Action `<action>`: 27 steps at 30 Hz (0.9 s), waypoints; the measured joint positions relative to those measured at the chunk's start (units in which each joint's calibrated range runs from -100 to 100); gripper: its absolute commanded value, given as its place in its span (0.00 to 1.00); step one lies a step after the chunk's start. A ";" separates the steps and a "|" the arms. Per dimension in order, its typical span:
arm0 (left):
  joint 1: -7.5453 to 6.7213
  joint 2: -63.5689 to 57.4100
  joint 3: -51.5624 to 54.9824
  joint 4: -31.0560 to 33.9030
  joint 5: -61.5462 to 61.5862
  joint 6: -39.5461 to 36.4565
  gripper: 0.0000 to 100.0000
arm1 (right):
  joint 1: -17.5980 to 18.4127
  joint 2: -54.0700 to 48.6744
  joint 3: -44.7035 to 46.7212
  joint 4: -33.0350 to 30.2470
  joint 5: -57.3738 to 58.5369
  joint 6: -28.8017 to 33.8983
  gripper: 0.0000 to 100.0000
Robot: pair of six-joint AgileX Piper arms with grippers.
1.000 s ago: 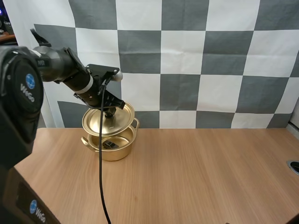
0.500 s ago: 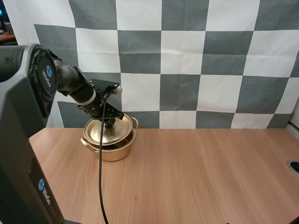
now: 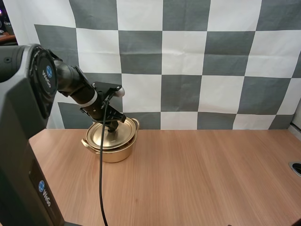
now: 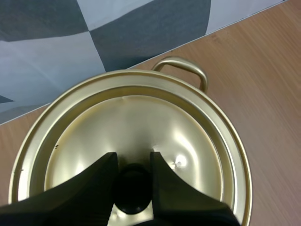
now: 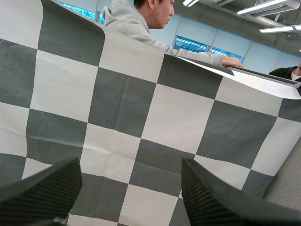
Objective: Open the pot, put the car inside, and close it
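Left wrist view: the left pincer [image 4: 133,162] has its two black fingers [image 4: 84,188] closed on the dark knob [image 4: 134,188] in the middle of the gold lid [image 4: 141,117]. The lid spreads out past the tips and covers the pot's mouth, with one pot handle [image 4: 181,64] poking out beyond the far rim over the table [image 4: 263,94]. A second ago the lid hung tilted above the open pot; half a second ago it was lower; in the high view it lies on the pot [image 3: 115,153] under the left pincer [image 3: 112,126], near the table's [image 3: 197,179] far left. The car that lay in the open pot is covered. Whether the lid is seated all round I cannot tell. In the right wrist view the right pincer [image 5: 130,165] stands wide apart, holding nothing.
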 measured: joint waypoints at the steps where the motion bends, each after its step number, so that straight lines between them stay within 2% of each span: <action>1: 0.00 0.00 0.00 0.00 0.02 0.00 0.00 | 0.00 0.00 0.00 0.00 0.00 0.00 1.00; 20: 0.00 1.45 0.00 -1.74 0.85 0.00 0.01 | 0.00 0.00 0.00 0.00 0.00 0.00 1.00; 24: 0.00 2.54 0.00 -1.74 1.48 -0.25 0.07 | 0.00 0.00 0.00 0.00 0.00 0.00 1.00; 27: 0.00 2.82 0.00 -1.74 1.31 -0.25 0.20 | 0.00 0.00 0.00 0.00 0.00 0.00 1.00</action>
